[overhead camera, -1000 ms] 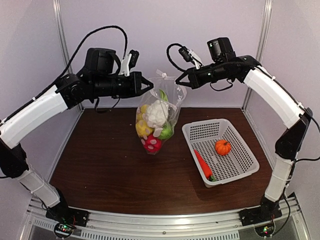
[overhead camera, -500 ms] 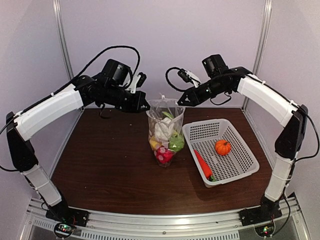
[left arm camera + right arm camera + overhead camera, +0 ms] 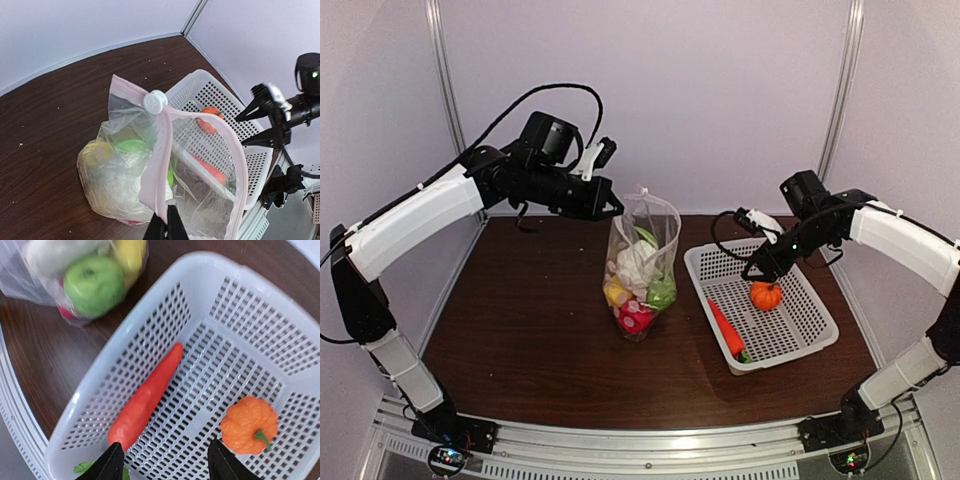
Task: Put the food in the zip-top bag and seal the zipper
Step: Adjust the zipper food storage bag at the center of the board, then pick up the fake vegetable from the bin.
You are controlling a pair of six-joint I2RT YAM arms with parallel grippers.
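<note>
The zip-top bag stands on the table, and my left gripper holds it up, shut on the rim. Inside it are a cauliflower, a green apple, a lemon and a red piece. In the left wrist view the zipper runs up from my shut left gripper to its white slider; the mouth gapes. My right gripper hangs open over the basket, empty. Its fingertips straddle bare mesh between the carrot and the pumpkin.
The white perforated basket sits right of the bag, almost touching it. White walls and metal posts close in the back and sides. A metal rail runs along the near edge.
My right gripper let go of the bag's mouth, opened, and swung down to the right over the basket. The bag came down onto the table, still held by my left gripper.
</note>
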